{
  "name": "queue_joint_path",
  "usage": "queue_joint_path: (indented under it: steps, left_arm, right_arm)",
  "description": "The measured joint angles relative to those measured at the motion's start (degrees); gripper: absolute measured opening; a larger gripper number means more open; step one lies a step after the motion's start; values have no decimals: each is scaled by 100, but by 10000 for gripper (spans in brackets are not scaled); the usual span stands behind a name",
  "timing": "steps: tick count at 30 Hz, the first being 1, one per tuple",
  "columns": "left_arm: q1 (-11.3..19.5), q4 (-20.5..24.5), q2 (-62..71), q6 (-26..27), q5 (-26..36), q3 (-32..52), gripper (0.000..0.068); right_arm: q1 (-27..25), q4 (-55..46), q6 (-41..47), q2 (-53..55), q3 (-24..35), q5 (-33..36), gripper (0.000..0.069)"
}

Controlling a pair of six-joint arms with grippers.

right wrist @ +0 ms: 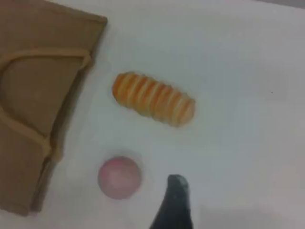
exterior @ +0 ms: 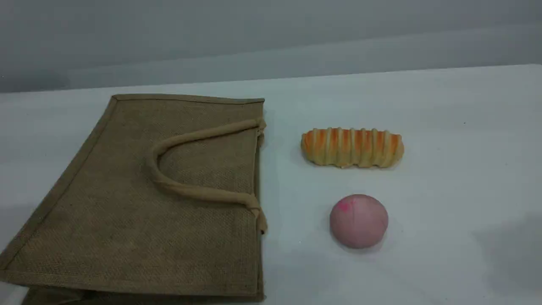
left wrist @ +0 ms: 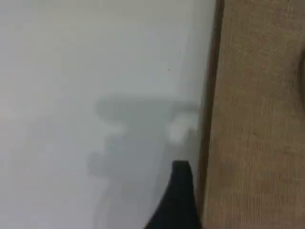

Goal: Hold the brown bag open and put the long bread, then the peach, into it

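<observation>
Right gripper aloft; long bread left-to-right.

Plain white table. Flat khaki-brown jute bag lying at left; golden-orange ridged long bread to its right; dull pink round peach nearer camera.

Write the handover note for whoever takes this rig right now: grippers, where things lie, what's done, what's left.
Left gripper: closed, holding nothing, over bare table beside the brown bag's edge.
Right gripper: closed, holding nothing, above the table near the peach.
Bag lies flat and closed, handle on top. The long bread and the peach lie apart on the table off its handle side.
Done: nothing.
Left: hold bag open, bread in, then peach.
</observation>
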Motion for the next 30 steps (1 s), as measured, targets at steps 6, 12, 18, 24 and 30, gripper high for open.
queue_joint_path:
  steps: [6,12,18,24,30]
  left_arm:
    - [-201,-189,775,0,-253,-299,584]
    - [-560,-189,1699,-299,-337,-749,584]
    - [-843,-189,2592,-504,-395,-1155,584]
    - [-1196,-189,3366,-573,-414,-1702,584]
    - [-1360,-189,3988,-736,-442,-2134,584]
  right_arm:
    - [0,0,0,341,0,-190,573]
    - [0,-18,0,535,0,-294,573]
    - [0,-151,0,750,0,-402,573]
    - [0,-152,0,915,0,-445,573]
    - [0,-168,-5,942,0,-445,573]
